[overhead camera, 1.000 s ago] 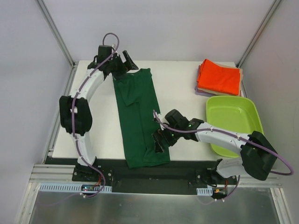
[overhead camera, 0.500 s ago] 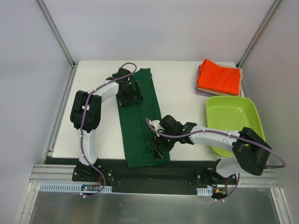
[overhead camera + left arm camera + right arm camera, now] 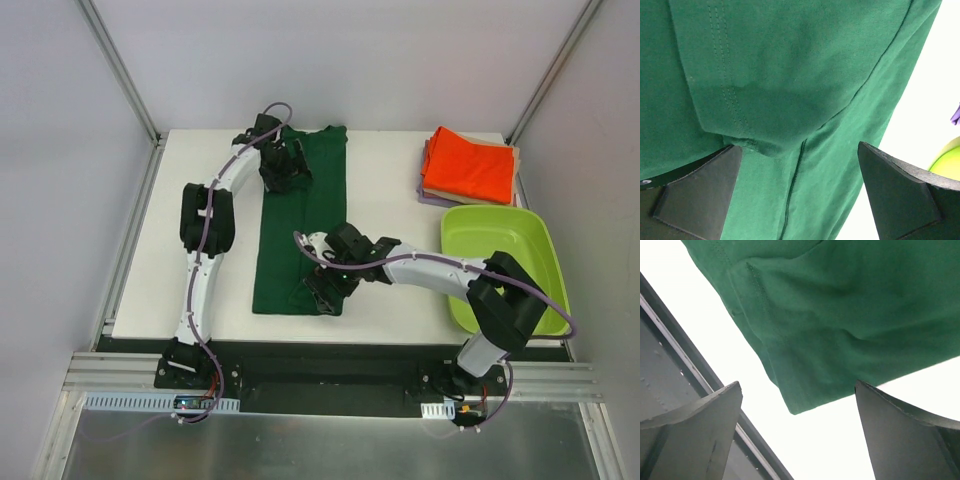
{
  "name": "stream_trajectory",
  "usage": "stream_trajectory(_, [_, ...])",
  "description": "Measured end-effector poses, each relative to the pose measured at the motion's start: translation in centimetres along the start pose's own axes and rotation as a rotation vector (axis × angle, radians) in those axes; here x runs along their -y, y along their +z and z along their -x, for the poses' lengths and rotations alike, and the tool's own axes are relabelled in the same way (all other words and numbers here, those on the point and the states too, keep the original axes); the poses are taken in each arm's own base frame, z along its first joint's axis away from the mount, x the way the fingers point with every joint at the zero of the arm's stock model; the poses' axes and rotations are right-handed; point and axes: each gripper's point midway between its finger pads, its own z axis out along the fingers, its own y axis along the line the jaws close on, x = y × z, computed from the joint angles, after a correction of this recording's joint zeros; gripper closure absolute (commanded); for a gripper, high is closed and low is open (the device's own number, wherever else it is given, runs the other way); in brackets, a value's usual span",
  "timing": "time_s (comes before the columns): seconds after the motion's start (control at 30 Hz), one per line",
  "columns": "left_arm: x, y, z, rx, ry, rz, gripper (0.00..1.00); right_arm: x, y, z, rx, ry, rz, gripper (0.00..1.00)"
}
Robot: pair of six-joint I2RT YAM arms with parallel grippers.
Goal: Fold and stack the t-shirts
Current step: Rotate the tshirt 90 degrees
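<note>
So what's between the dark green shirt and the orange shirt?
In the top view, only bare white table separates the dark green shirt from the orange shirt.

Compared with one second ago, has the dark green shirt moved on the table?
Yes. The dark green shirt slid toward the far table edge; its hem no longer overhangs the near edge.

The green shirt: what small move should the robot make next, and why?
Probably close the right pincer on the near hem. The green shirt lies as a long strip; that pincer and the left pincer hang open over its ends, so a crosswise fold seems next.
</note>
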Motion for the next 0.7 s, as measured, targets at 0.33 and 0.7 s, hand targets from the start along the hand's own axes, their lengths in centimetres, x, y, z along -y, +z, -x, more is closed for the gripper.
stream_trajectory(0.33, [0.3, -4.1, -2.2, -0.018, 0.053, 0.004, 0.01, -1.6, -2.6, 2.2, 0.091, -0.182, 0.0, 0.04])
stream_trajectory(0.7, [-2.9, -14.9, -17.0, 0.039, 0.065, -0.069, 0.01, -2.5, -2.0, 0.9, 0.038, -0.299, -0.023, 0.1])
